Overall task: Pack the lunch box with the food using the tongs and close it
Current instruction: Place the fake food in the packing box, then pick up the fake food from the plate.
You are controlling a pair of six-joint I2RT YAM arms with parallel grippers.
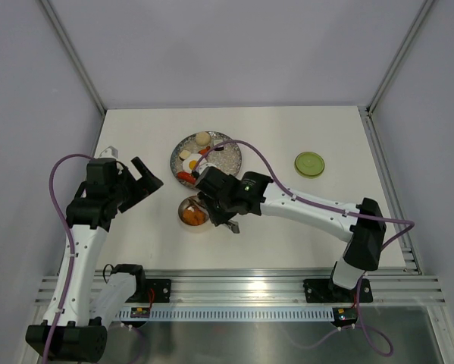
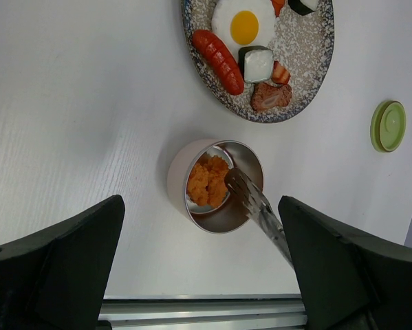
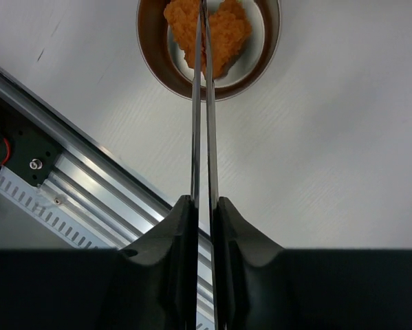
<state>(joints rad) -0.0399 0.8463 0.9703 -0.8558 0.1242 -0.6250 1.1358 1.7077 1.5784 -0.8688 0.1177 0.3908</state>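
Right pincer (image 3: 204, 203) pinches tongs (image 3: 200, 103), tips at orange bits (image 2: 207, 182) in box (image 2: 178, 175); left pincer (image 2: 200, 206) spread at 9 o'clock.

— Any writing, label, brand or number to be read?
— None that I can make out.
— Not on the green lid (image 2: 388, 126)?
— It lies well apart from the right gripper's (image 3: 206, 206) jaws, too small to show any mark.
— And the slotted rail (image 3: 34, 196) left of those jaws in the wrist view?
— Nothing legible there.
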